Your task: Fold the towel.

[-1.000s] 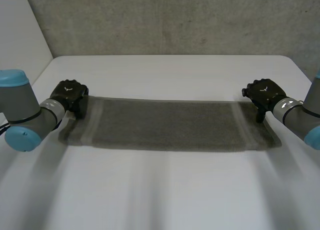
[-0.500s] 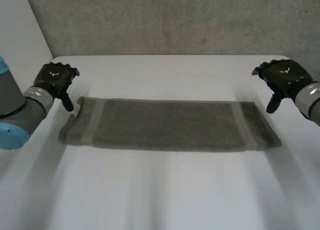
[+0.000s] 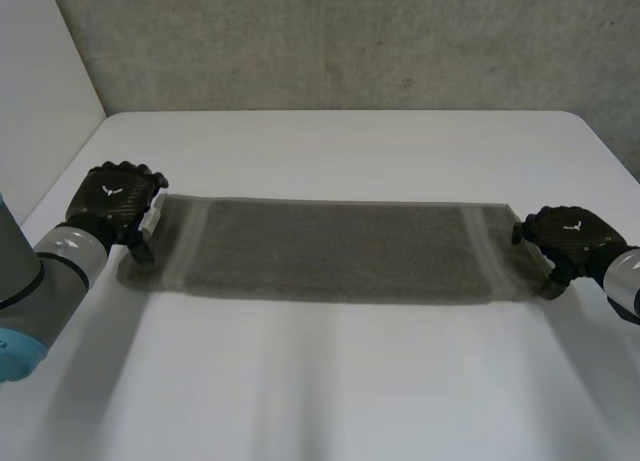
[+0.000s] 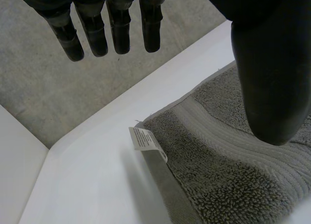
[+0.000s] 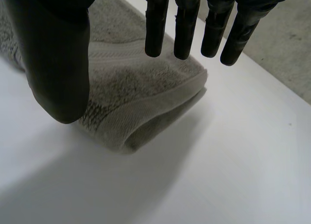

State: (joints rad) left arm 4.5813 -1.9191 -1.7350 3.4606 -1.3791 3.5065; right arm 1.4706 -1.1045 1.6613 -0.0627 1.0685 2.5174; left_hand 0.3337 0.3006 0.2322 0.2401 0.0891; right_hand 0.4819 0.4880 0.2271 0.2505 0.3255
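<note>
Grey towel (image 3: 340, 251) stretches lengthwise between my left hand (image 3: 112, 203) and right hand (image 3: 570, 239), both spread, empty, at its ends.

The head camera sits behind and between the arms, looking down over the white table (image 3: 340, 381) to the grey wall (image 3: 350, 41), far enough back to take in the whole towel (image 3: 340, 251). The left wrist camera looks along the left hand (image 4: 262, 63), close over the towel's tagged corner between its fingers and thumb. The right wrist camera looks along the right hand (image 5: 58, 54), close over the folded end below its fingertips. The head view shares both ends.
</note>
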